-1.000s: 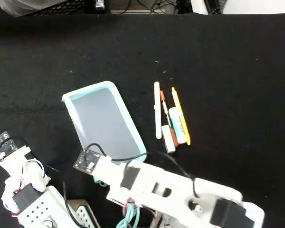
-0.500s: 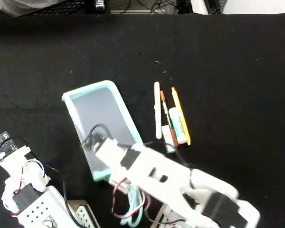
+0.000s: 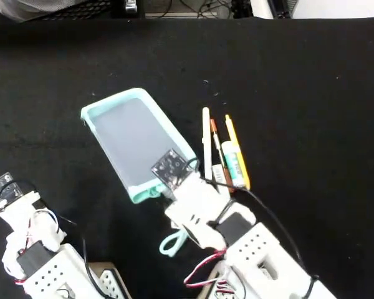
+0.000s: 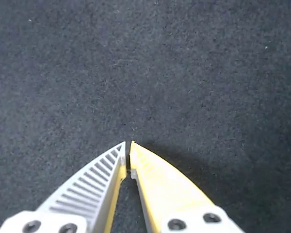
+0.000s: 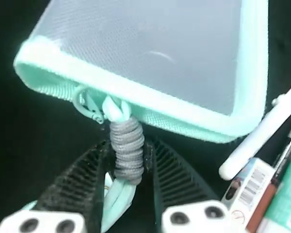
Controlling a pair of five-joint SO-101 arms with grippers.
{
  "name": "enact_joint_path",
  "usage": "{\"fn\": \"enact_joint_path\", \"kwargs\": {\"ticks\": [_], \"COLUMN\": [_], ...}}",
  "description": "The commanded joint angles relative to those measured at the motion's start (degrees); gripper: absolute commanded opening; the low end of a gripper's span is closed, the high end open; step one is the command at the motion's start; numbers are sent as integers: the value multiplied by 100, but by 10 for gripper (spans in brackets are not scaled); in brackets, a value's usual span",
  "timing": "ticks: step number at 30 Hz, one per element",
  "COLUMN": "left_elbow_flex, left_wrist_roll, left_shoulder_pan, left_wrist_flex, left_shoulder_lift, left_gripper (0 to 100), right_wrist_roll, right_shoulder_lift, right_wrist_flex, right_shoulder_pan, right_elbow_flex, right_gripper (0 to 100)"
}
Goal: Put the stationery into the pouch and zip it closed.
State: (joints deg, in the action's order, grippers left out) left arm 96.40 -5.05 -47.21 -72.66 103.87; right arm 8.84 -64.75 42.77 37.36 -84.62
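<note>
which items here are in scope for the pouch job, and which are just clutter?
In the job:
- pouch
- zip pull cord, held in the right gripper
- white pen, brown pen, yellow pen and white tube, beside the pouch

Just lying about:
- cables and a dark mesh item, past the black cloth
- left gripper, shut over bare cloth

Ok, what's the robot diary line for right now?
right end effector: shut on pull cord | pouch: looks empty | stationery: beside pouch | left end effector: shut, over cloth
</note>
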Motion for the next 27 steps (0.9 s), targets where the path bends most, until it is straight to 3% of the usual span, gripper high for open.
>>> {"fn": "enact_joint_path", "kwargs": {"ticks": [1,7,13,19,27], "left_elbow_flex": [84,92,92,92,92], "left_wrist_roll": [9,-9,-26,-26,-18], "left_shoulder_pan": [629,2316,3873,4057,4057], "left_wrist_flex": [211,1547,1732,1538,1459], "left_shoulder_lift": [62,44,35,35,35], "left_gripper": [37,37,37,37,37], "right_wrist_roll": [325,79,18,369,484], "right_shoulder_lift": [-84,875,2659,3644,3767], "right_wrist_flex": [-167,-167,-202,-387,-413], "right_shoulder_pan": [-149,-237,-220,-211,-105], "right_elbow_flex": [-75,523,1464,1684,1710], "right_gripper": [48,187,193,194,194]}}
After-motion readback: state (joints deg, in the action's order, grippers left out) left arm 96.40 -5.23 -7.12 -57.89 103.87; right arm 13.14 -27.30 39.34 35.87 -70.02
